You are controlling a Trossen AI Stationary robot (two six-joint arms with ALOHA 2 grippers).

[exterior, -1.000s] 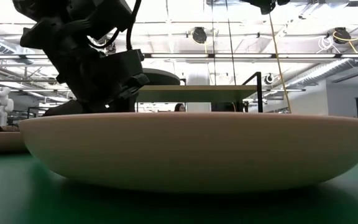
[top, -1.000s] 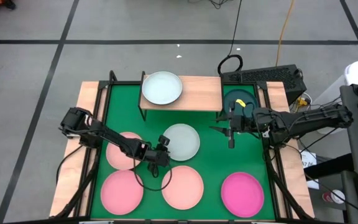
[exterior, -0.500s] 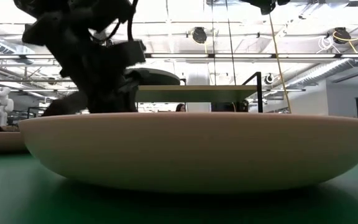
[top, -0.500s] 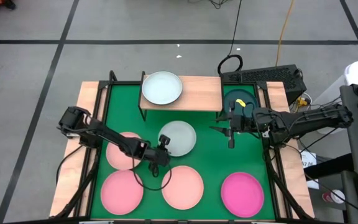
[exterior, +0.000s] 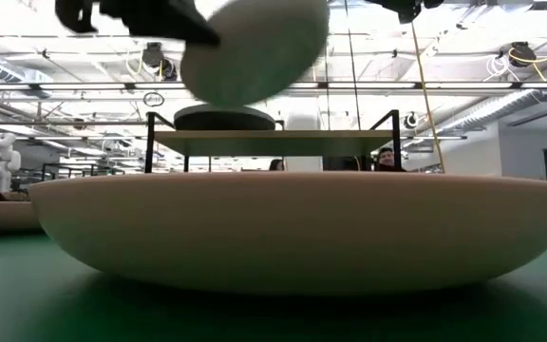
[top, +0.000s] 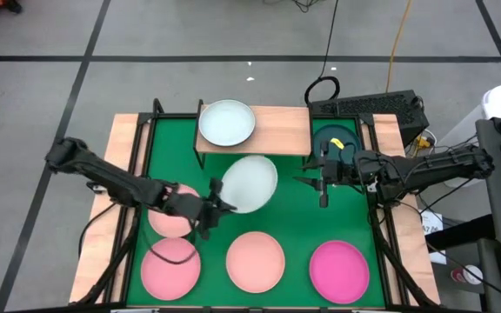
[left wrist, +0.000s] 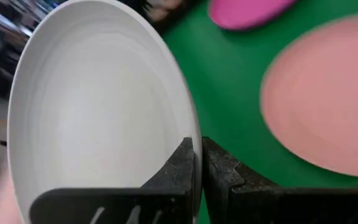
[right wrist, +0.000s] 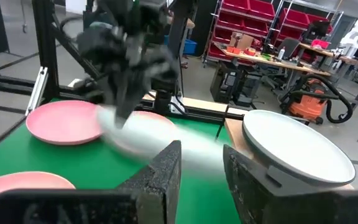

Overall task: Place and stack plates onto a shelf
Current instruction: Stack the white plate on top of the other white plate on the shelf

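Left gripper (top: 217,206) pinched shut on the rim of a pale mint-white plate (top: 249,183), holding it lifted and tilted above the green table (top: 298,222), just near of the shelf (top: 281,129). Fingers (left wrist: 219,180) pressed against both faces of the plate's edge in the left wrist view, rim clamped between them. Seen in the low view as a pale underside raised higher than the shelf board (exterior: 273,141).

Second mint-white plate (top: 226,123) resting on the left half of the shelf; right half of the board bare. Dark teal plate (top: 334,140) lying off the right end of the shelf, partly under the right arm.

Right gripper (top: 322,183) hovering over the right side of the table, near the shelf's right end, jaws spread with nothing between them.

Three light pink plates on the table: one (top: 167,217) at the left partly under the left arm, one (top: 170,266) at the near left, one (top: 255,261) at the near centre. Magenta plate (top: 338,270) at the near right, well apart from the lifted plate.
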